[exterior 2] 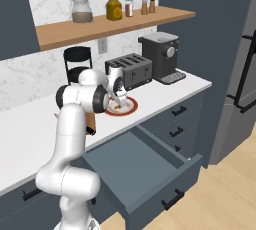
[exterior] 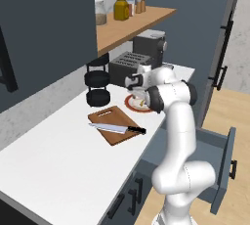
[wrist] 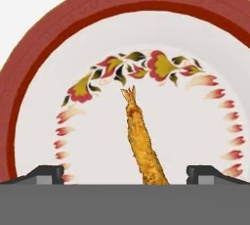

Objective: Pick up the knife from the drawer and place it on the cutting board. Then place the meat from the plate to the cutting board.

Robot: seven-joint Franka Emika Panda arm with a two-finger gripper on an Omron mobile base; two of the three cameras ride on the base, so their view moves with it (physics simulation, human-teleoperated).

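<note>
Gripper [wrist: 125,172] hangs spread wide over the plate [wrist: 29,72], fingertips straddling the meat [wrist: 141,146]; knife [exterior: 117,128] lies on the cutting board [exterior: 114,121] near the surface's front edge.

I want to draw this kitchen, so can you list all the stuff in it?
knife: 1, silver with black handle, on the cutting board
cutting board: 1, reddish-brown, on the counter
plate: 1, white, red-brown rim, beside the board
meat: 1, yellowish-tan, on the plate
drawer: 1, blue-grey, pulled open
toaster: 1, dark grey, by the wall
coffee machine: 1, dark grey, beside the toaster
jars: several, shelf
tool: 1, dark tips, open over the meat
</note>
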